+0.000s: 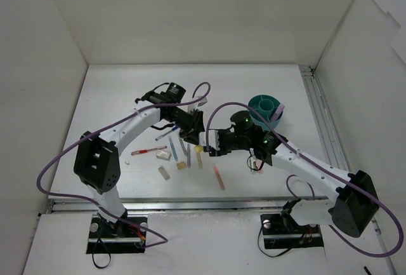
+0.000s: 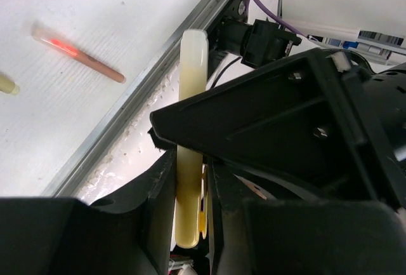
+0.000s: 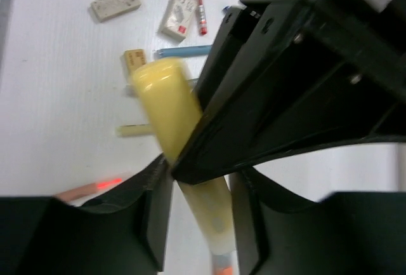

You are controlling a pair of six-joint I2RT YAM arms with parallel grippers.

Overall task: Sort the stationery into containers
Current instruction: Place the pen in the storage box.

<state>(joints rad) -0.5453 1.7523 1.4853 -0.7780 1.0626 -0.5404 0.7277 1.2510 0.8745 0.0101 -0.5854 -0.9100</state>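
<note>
My two grippers meet above the middle of the table. My left gripper point(image 1: 194, 129) point(image 2: 190, 183) is shut on a thick yellow marker point(image 2: 192, 78), which stands up between its jaws. My right gripper point(image 1: 209, 144) point(image 3: 200, 192) is open around the same marker point(image 3: 166, 97), with small gaps at both pads. The teal organiser point(image 1: 265, 108) stands to the right behind the right arm, and a pink item sticks out of it. On the table below lie an orange marker point(image 1: 219, 178), a thin yellow marker point(image 1: 198, 158), a red pen point(image 1: 146, 152), a blue pen point(image 3: 184, 51) and erasers.
A tan eraser point(image 1: 181, 165) and two white erasers point(image 1: 164, 172) point(image 1: 165, 155) lie left of the grippers. A metal rail point(image 1: 190, 204) runs along the table's near edge. White walls close in the left, back and right sides.
</note>
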